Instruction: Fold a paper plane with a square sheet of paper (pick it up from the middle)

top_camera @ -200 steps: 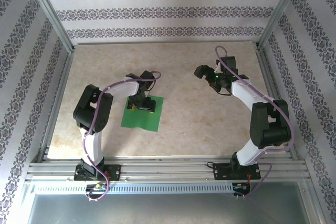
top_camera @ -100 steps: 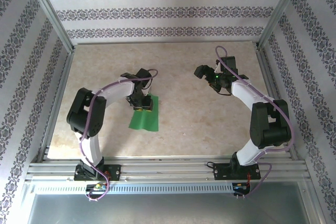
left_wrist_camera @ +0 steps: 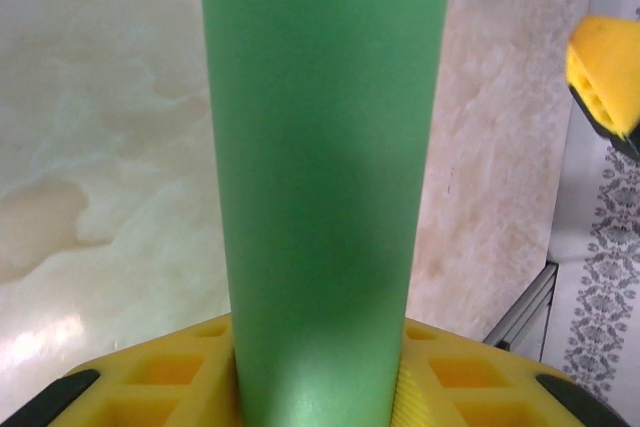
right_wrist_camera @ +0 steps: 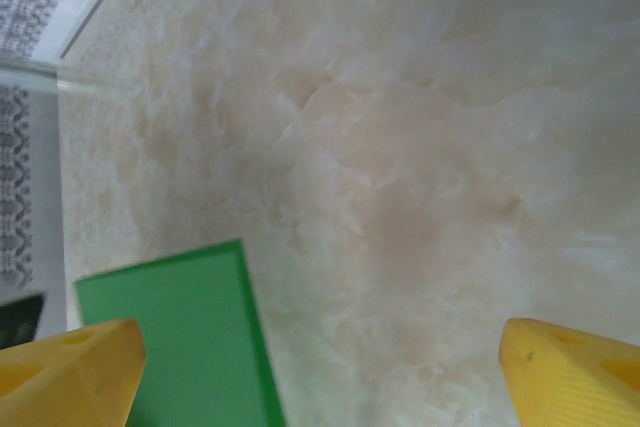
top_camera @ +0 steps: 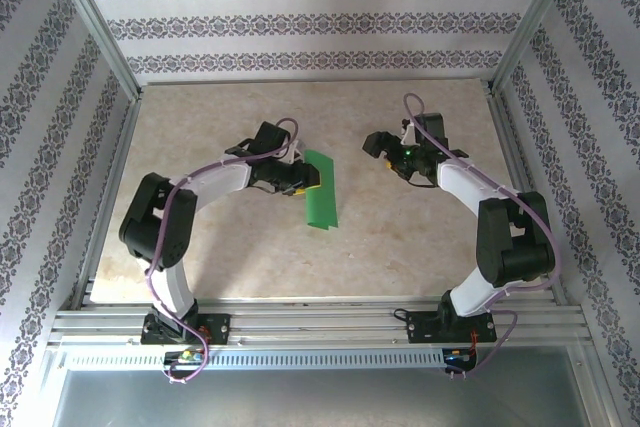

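Green paper in transfer: the square sheet of paper (top_camera: 323, 197) hangs clear of the table (top_camera: 420, 247), over its middle, bowed into a narrow arch (left_wrist_camera: 320, 197). The left jaws are narrow, pinching the sheet about midway along its length. The right jaws stand wide and hold nothing, over the table a little right of its middle, near the sheet but apart from it; its corner (right_wrist_camera: 175, 337) lies beside one pad (right_wrist_camera: 70, 367). You should hold the left pinch steady. Bring the right jaws squarely onto the free edge and close only once that edge lies between the pads, since thin paper probably buckles under a skewed pull.
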Robot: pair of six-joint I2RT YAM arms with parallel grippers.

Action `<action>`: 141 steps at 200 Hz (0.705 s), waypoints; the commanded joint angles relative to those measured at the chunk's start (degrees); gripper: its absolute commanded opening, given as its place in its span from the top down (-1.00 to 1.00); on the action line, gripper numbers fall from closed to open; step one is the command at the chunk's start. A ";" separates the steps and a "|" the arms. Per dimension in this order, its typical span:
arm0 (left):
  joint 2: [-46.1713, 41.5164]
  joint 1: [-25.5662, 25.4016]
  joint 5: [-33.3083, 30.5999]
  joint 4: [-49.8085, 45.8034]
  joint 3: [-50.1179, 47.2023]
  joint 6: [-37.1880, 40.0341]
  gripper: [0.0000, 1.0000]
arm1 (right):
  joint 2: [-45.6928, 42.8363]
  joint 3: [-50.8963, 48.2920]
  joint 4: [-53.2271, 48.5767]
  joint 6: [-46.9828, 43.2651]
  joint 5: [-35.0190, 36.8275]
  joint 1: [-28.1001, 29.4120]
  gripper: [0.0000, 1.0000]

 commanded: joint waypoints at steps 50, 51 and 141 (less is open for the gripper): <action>7.71 1.73 -2.62 3.88 0.43 -1.19 0.24 | 3.33 -0.28 2.70 -2.61 -10.95 6.69 -0.05; 7.73 1.77 -2.63 3.80 0.45 -1.13 0.24 | 3.50 -0.22 2.62 -2.57 -11.01 6.76 -0.04; 11.00 3.17 -2.57 -3.82 3.40 3.81 0.22 | 16.20 7.25 -2.23 -2.97 -13.40 14.19 0.42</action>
